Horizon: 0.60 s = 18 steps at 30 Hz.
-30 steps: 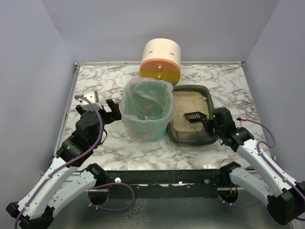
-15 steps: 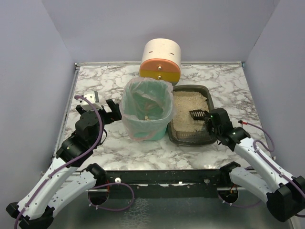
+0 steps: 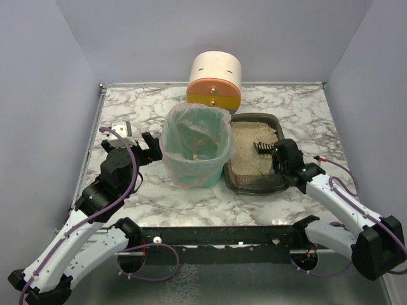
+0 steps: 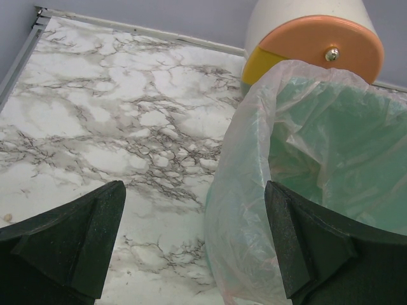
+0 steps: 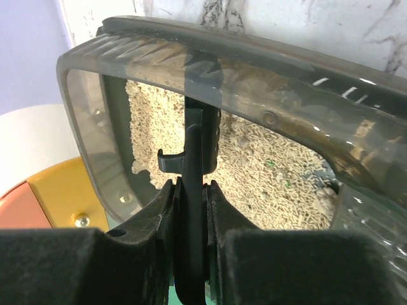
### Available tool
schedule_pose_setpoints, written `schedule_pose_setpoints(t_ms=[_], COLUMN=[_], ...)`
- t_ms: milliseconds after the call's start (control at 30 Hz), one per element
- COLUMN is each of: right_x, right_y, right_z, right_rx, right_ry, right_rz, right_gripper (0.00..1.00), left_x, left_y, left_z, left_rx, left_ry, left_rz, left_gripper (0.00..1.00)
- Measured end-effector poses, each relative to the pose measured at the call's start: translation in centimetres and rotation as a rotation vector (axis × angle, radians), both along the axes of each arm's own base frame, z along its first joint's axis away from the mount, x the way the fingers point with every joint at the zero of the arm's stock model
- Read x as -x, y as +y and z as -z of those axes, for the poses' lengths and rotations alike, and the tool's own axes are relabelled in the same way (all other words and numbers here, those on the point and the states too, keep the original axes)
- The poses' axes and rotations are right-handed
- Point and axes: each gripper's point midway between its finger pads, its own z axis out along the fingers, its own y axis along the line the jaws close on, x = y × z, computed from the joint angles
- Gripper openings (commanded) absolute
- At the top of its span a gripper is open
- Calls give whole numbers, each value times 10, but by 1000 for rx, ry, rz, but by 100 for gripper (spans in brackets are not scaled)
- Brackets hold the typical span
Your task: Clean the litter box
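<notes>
Over the last second the right gripper (image 3: 278, 152) has crept farther along the right side of the shallow dark grey plastic litter box (image 3: 255, 188) and rolled its wrist. The black slotted plastic scoop (image 3: 262, 147), which lay broad-face up over the beige litter, now shows only a narrow edge from above. In the wrist view the right gripper (image 5: 193, 189) is clamped tight on the scoop (image 5: 194, 162), which stands on edge just inside the litter box (image 5: 254, 60) wall. I'd read that as the blade being set to dig or drag through the litter. I can't tell whether it has picked anything up. The left gripper (image 3: 151, 147) hasn't budged: it hangs with its fingers spread wide and holding nothing, just beside the green plastic bin with a clear bag liner (image 3: 194, 166), and its own camera shows the left gripper (image 4: 194, 219) framing the bin (image 4: 331, 146) wall. The litter box sits on the right of the white marble-patterned table (image 3: 127, 108), just beside the bin. The cream, orange and yellow cylinder (image 3: 215, 79) stands close behind both. That leaves little room: the scoop works hard against the tray's right wall, and the bin's rim stands higher than the tray, so any load must be lifted over that lip. Bare marble lies to the right of the tray and across the far left.
</notes>
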Motion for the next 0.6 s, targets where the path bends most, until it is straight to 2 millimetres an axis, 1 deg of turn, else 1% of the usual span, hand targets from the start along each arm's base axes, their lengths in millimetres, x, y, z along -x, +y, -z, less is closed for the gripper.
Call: schedule_pose_setpoints(t_ms=[200,600], right_x=[-12,-36], right_y=[0,-2], right_z=[-1,-2], right_rx=[41,184], right_ry=[-15,-56], right_rz=[-6,-52], right_gripper=[1,0], left_x=[0,-1], left_y=[0,0], left_z=[0,1], left_rx=[-1,-3], left_ry=[0,4], left_rz=[0,0], left_gripper=[99,99])
